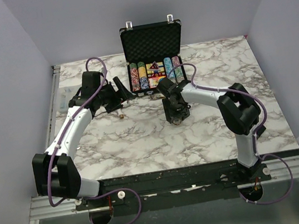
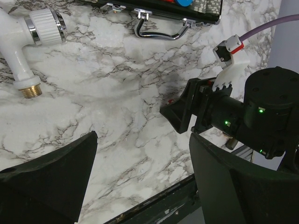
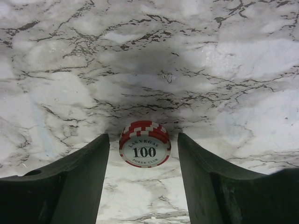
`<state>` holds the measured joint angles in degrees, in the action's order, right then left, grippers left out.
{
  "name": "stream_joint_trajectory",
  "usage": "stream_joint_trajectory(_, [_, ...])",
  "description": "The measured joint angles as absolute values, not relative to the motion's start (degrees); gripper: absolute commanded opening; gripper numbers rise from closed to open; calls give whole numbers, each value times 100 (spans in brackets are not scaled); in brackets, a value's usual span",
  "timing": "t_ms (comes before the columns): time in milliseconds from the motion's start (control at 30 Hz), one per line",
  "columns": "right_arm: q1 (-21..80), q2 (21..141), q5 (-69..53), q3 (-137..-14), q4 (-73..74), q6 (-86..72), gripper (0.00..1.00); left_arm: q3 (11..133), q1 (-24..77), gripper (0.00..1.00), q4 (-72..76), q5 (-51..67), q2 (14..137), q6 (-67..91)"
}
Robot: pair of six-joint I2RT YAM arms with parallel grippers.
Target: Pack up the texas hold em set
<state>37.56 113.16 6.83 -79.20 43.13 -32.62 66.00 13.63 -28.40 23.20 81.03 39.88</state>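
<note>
The black briefcase (image 1: 151, 38) stands open at the back middle of the table, with multicoloured chip rows (image 1: 155, 73) in its base. Its chrome handle (image 2: 161, 28) shows at the top of the left wrist view. A short stack of red-and-white "100" chips (image 3: 145, 143) lies on the marble between the tips of my right gripper (image 3: 143, 137) (image 1: 175, 115), which is open and points straight down in front of the case. The fingers (image 3: 79, 177) do not touch the stack. My left gripper (image 2: 144, 136) is open and empty, left of the case (image 1: 126, 94).
A white plastic fitting with a brass thread (image 2: 28, 32) lies on the marble by the left gripper, also in the top view (image 1: 121, 113). The right arm's wrist (image 2: 233, 116) is close on the left gripper's right. Grey walls enclose the marble table (image 1: 142, 141).
</note>
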Motion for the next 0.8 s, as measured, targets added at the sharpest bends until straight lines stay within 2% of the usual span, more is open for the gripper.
stream_joint_trajectory(433, [3754,11526,550,-8215,4560,-3094,54,6600,1363,79,-2838,2327,8103,3986])
stream_joint_trajectory(567, [3754,11539,478,-8215,4593,-2952,48,6600,1363,79,-2838,2351,8103,3988])
stream_joint_trajectory(800, [3752,11629,410,-8313,4713,-2832,49,6600,1365,79,-2836,2383,8103,3986])
